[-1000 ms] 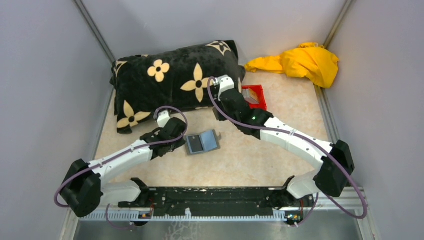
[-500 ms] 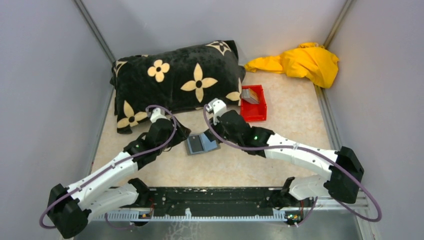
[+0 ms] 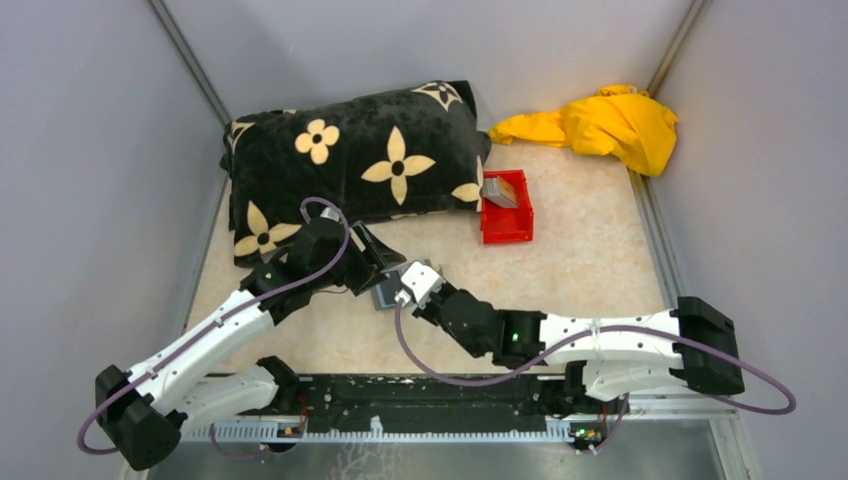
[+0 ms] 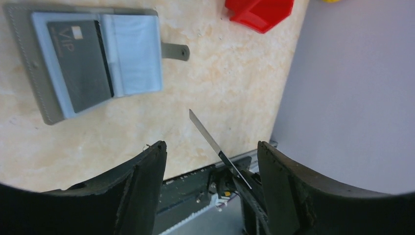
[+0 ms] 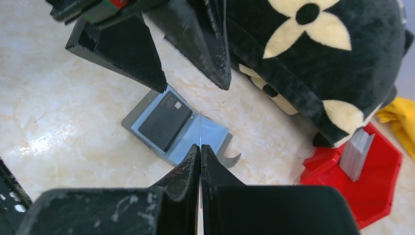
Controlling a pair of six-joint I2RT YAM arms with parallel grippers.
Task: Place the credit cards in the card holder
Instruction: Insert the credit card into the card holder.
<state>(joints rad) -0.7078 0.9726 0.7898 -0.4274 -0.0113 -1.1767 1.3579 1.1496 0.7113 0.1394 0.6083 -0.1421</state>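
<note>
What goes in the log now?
left claw: open by card holder | right claw: shut on card | dark card: in holder

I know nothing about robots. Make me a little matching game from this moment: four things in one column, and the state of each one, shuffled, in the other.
Things:
1. left tool
2. right tool
3. card holder
4. red bin

States:
A. lies unfolded, with one dark card in a pocket
B. has a stack of grey cards standing in it
C. pinched shut on a thin credit card
D. spread wide, holding nothing

Pairs: 1-D, 2-C, 3-A, 4-B
</note>
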